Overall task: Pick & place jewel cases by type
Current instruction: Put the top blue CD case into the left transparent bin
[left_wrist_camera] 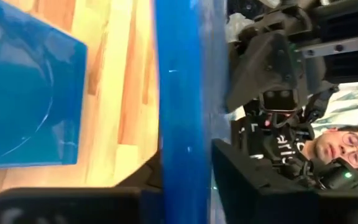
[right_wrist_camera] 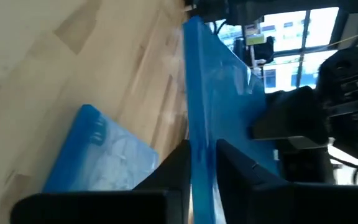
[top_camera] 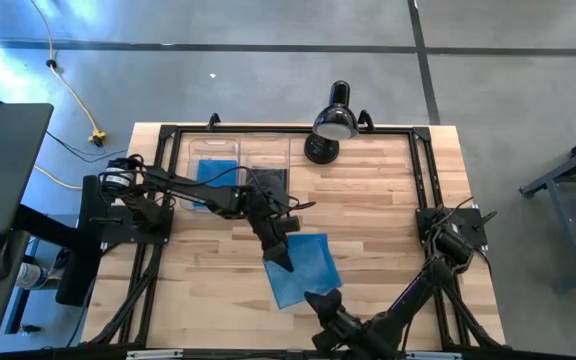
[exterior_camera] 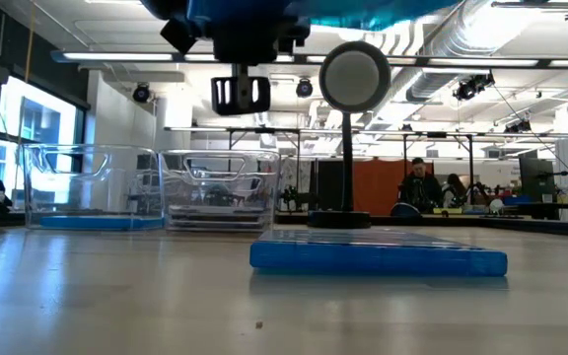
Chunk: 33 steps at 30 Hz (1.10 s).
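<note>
Over the middle of the pale wooden counter (top_camera: 368, 200), a thin square translucent blue jewel case (top_camera: 308, 262) is held up in the air between both arms, clear of the boards. The left pincer (top_camera: 280, 258) is closing on the case's edge nearer the black desk lamp (top_camera: 334, 122), its dark fingers (left_wrist_camera: 253, 180) around either face. The right pincer (top_camera: 320, 301) is clenched on the opposite edge, the one farther from the lamp, with the blue plastic wedged between its two fingers (right_wrist_camera: 241, 174). Beneath the lifted case, a second translucent blue jewel case (exterior_camera: 378, 254) lies flat on the counter, out in front of the lamp. Beside the lamp stand two clear rectangular plastic bins, touching each other: the bin farther from the lamp (top_camera: 214, 160) has blue cases lying in it, and the bin next to the lamp (top_camera: 268, 165) holds dark ones. A person (exterior_camera: 420, 185) sits in the room beyond the counter.
</note>
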Available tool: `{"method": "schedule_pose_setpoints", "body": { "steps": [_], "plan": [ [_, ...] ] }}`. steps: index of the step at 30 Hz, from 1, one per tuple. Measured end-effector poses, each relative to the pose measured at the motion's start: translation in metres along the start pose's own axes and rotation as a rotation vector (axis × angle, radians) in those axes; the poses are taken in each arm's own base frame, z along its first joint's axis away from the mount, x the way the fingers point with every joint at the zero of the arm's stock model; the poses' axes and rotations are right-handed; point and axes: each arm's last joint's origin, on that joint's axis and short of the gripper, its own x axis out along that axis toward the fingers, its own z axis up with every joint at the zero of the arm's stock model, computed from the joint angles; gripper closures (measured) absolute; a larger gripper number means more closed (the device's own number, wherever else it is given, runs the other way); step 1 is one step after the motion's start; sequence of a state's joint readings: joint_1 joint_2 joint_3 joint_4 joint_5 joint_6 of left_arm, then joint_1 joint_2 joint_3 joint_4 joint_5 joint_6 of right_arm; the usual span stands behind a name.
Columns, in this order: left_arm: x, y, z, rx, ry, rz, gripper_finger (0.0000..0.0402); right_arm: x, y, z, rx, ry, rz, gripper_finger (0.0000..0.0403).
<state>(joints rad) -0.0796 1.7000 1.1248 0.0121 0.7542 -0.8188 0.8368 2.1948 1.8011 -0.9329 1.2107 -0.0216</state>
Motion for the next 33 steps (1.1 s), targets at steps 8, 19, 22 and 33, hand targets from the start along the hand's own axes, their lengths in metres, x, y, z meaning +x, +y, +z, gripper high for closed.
{"method": "schedule_pose_setpoints", "body": {
  "steps": [8,19,22,33],
  "plan": [
    [-0.003,0.002,0.004,0.066,-0.039,0.012,0.0378,-0.007,0.006,0.001,0.092,-0.016,0.124,0.0292],
    [-0.040,-0.020,0.001,0.039,-0.216,0.202,0.0389,-0.055,0.019,-0.028,0.267,0.057,0.122,0.0226],
    [-0.063,-0.039,-0.007,0.038,-0.310,0.286,0.0389,-0.056,0.017,-0.036,0.336,0.111,0.115,0.0234],
    [-0.170,-0.075,-0.063,-0.115,-0.648,0.705,0.0389,-0.049,0.014,-0.040,0.433,0.190,0.124,0.0260]
  ]
}}
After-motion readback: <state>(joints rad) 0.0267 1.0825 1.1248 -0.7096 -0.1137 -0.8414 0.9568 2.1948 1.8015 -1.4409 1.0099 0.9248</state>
